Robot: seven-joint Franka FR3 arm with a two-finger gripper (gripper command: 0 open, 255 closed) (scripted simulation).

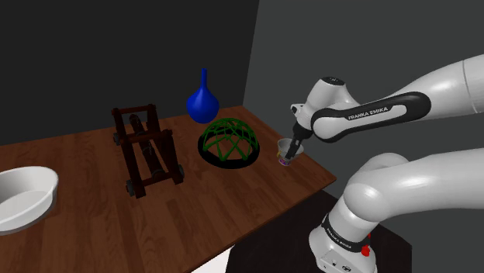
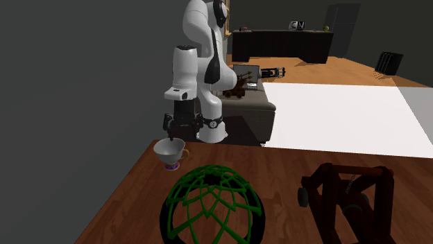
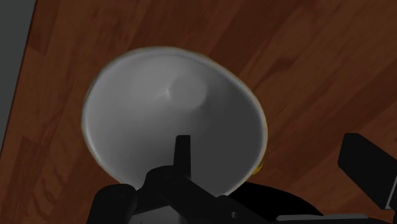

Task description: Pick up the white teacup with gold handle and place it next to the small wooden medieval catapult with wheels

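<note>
Shoulder view | gripper (image 1: 292, 150) spread wide, straddling teacup (image 1: 286, 160) rim, one finger inside, not clasping | teacup upright on table (image 1: 93, 233), 3 o'clock of green wire dome (image 1: 228, 143) | catapult (image 1: 147, 151) at dome's 9 o'clock, well apart from teacup

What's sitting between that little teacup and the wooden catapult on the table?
A green lattice dome on a black base stands between the teacup and the catapult, plain in the shoulder view.
</note>
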